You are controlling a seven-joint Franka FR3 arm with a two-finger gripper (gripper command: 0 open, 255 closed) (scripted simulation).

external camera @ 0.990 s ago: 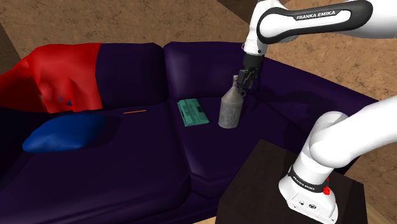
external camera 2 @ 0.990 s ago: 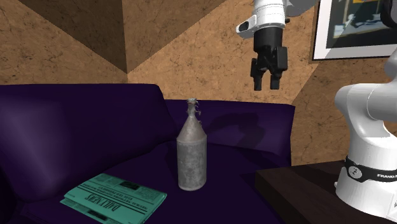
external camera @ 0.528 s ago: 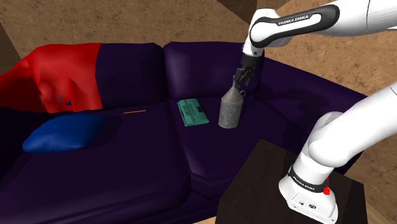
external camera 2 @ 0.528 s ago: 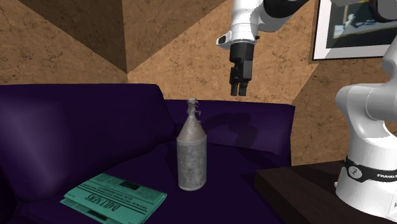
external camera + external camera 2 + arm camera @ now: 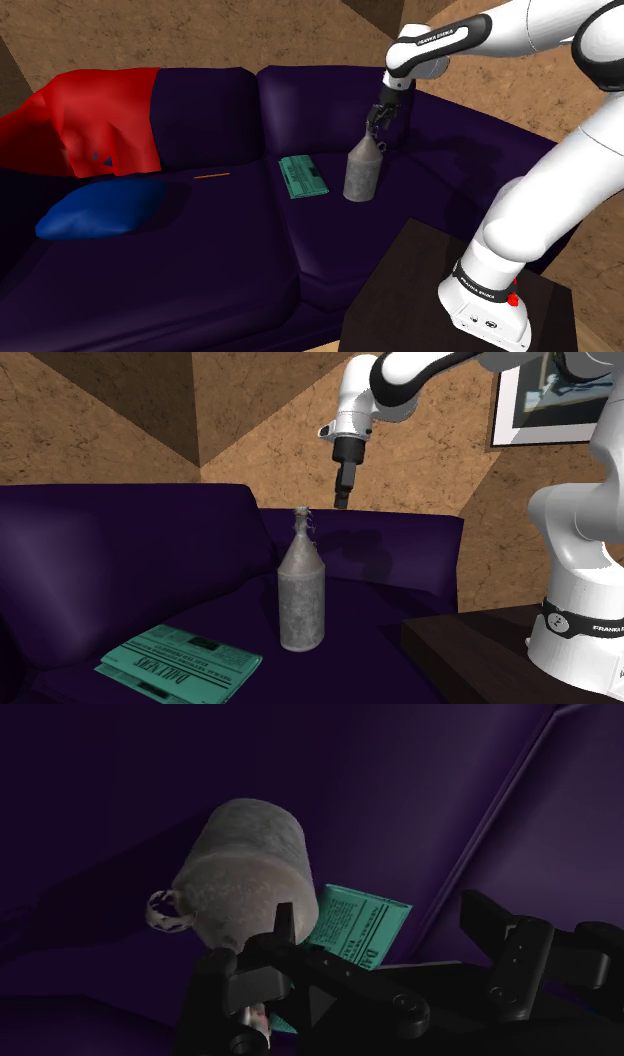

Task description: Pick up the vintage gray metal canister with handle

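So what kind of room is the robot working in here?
Most likely a living room: a dark purple sofa with a red throw and blue cushion, and a framed picture on the wall.

A: Canister [image 5: 361, 175], looks?
B: Gray mottled metal, bottle-shaped: wide cyl. body, cone shoulder, thin neck w/ small loop handle [image 5: 165, 911].
A: Pose?
B: Upright, base flat on purple sofa [image 5: 230, 250] seat, nr the back corner.
A: Neighbors?
B: Teal newspaper [image 5: 302, 178] just beside it, not touching.
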